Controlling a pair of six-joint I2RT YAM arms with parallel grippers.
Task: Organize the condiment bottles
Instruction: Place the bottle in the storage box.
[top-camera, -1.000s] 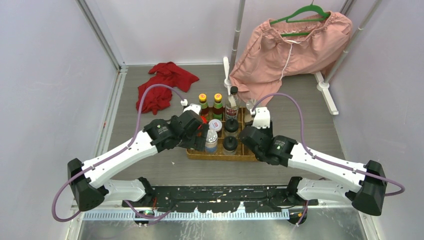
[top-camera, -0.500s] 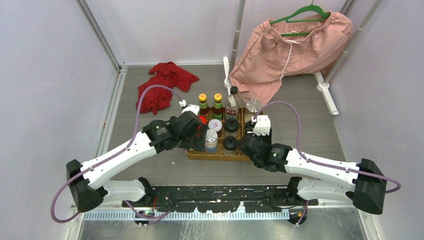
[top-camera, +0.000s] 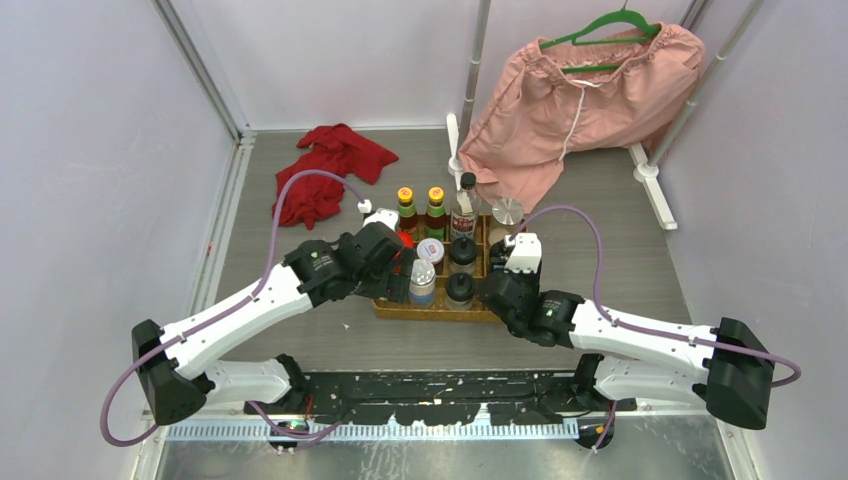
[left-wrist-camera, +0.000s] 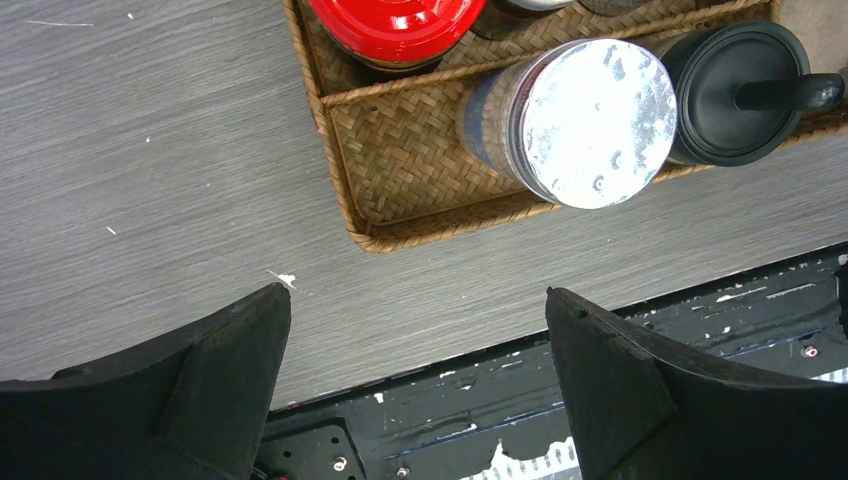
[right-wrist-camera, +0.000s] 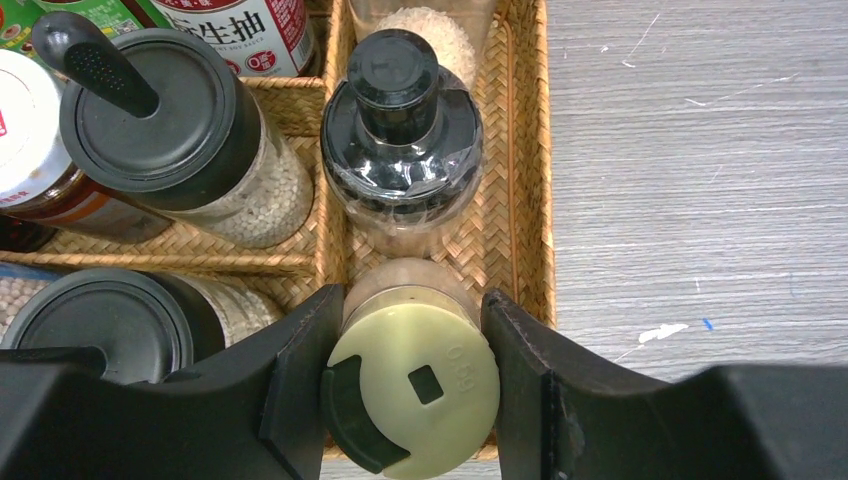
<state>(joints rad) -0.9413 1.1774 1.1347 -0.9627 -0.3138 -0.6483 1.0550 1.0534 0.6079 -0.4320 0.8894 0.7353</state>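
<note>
The right claw (right-wrist-camera: 410, 310) is clamped on the yellow-lidded shaker (right-wrist-camera: 412, 390) at the near end of the wicker tray (right-wrist-camera: 532, 200), where a tilt could knock the black-capped bottle (right-wrist-camera: 402, 130) just behind or snag the tray wall, while the left claw (left-wrist-camera: 415, 300) hangs wide open and empty over the tabletop (left-wrist-camera: 150, 150) near the silver-lidded shaker (left-wrist-camera: 590, 120).

Light: bright, even, diffuse, falling from overhead. Shadows: soft and faint on the table (top-camera: 640, 250). Glare: white streaks on the red-lidded jar (left-wrist-camera: 395, 25) and a mottled sheen on the silver-lidded shaker (left-wrist-camera: 597, 120), both at the upper frame of the left wrist view. Focus: sharp in all views.
</note>
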